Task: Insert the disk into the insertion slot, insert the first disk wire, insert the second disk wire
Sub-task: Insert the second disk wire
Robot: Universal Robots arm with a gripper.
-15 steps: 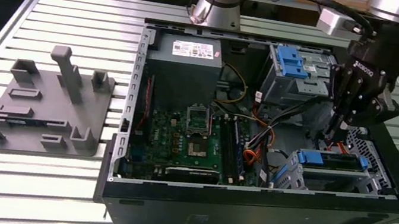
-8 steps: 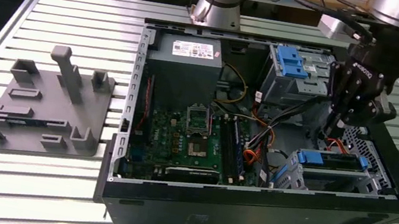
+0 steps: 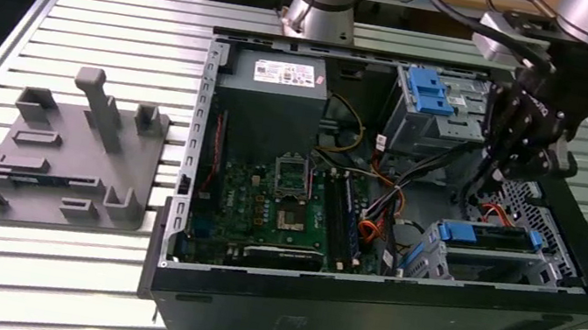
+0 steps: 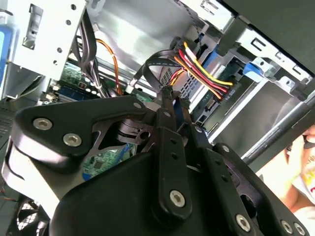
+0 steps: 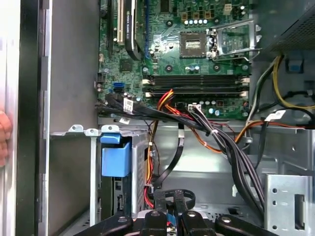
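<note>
The disk (image 3: 493,238), in its blue carrier, lies inside the insertion slot (image 3: 532,267), the silver cage at the case's corner on the exterior view's right. My gripper (image 3: 489,184) reaches down into the case just behind it. In both wrist views the fingers are shut on the end of a black flat wire (image 4: 150,66), close to the disk's rear edge (image 4: 216,101). A bundle of red, yellow and black wires (image 4: 204,71) ends in a black plug at that edge. The carrier's blue end (image 5: 115,157) shows beside the gripper (image 5: 172,197).
The motherboard (image 5: 197,44) and loose cable runs (image 5: 231,147) fill the case floor. A taller grey bay with a blue latch (image 3: 429,93) stands behind the gripper. A person's hand (image 5: 4,132) rests outside the case wall. A grey fixture plate (image 3: 65,155) lies on the table.
</note>
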